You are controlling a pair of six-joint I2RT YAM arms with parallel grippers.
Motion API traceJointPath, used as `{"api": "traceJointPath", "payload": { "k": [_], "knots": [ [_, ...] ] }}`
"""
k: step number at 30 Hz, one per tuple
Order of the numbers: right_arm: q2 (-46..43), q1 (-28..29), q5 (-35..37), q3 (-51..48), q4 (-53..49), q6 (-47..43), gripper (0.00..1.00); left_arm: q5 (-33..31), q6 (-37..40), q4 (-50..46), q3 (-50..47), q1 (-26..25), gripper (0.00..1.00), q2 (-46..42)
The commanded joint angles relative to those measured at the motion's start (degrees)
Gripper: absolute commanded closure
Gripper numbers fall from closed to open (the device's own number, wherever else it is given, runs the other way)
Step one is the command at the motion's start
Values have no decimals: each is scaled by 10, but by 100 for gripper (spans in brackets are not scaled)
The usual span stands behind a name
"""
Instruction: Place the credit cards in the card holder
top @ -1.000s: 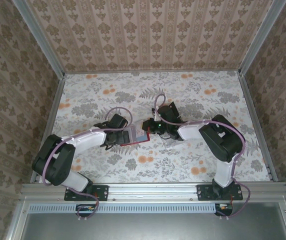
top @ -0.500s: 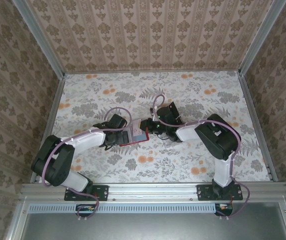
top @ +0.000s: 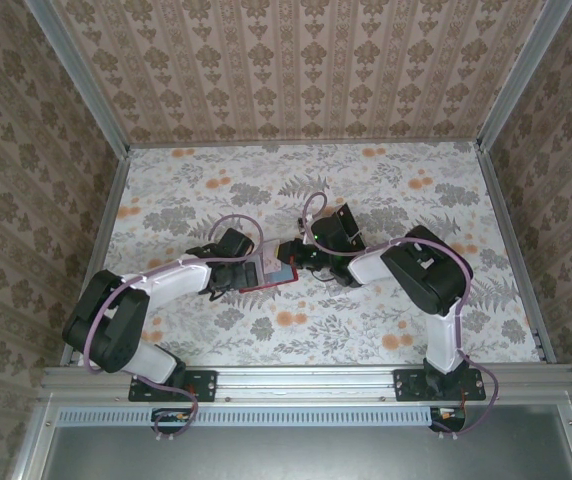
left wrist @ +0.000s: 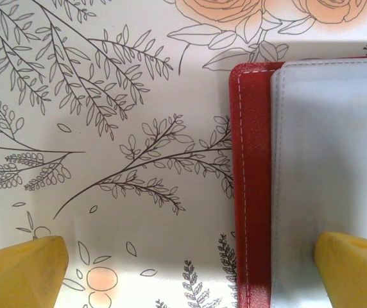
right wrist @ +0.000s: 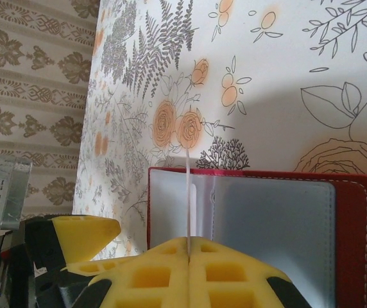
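We've got the left gripper (left wrist: 188, 264) spread wide and low. One finger is down on the flowered table (left wrist: 106, 96), and the other rests on the wallet (left wrist: 253, 192), on its grey pocket (left wrist: 328, 147), apparently pinning it open. Over to the right gripper (right wrist: 188, 266): its fingers are pinched tight on a card (right wrist: 188, 192), held edge-on and so thin we can hardly judge its colour, with the open wallet just ahead of it. We reckon this is the insertion step. Next, the card's edge must be lowered and slid under the pocket lip. The left gripper's finger crowds that pocket.

Black-and-white arms (top: 171, 275) — mauve cables (top: 236, 217), yellow pincer fingertips (left wrist: 23, 266).
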Motion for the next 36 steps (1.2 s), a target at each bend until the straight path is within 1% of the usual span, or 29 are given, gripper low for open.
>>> {"api": "traceJointPath", "payload": {
  "k": [1,17,36],
  "knots": [
    [16,7,6,7,19,4,100,-19,0,-43,-17,3,0,0],
    [35,12,-2,3,21,1,100,-19,1,-42,-18,3,0,-1],
    [43,14,-33,-22,30,-2,100,-18,4,-39,-17,4,0,1]
  ]
}}
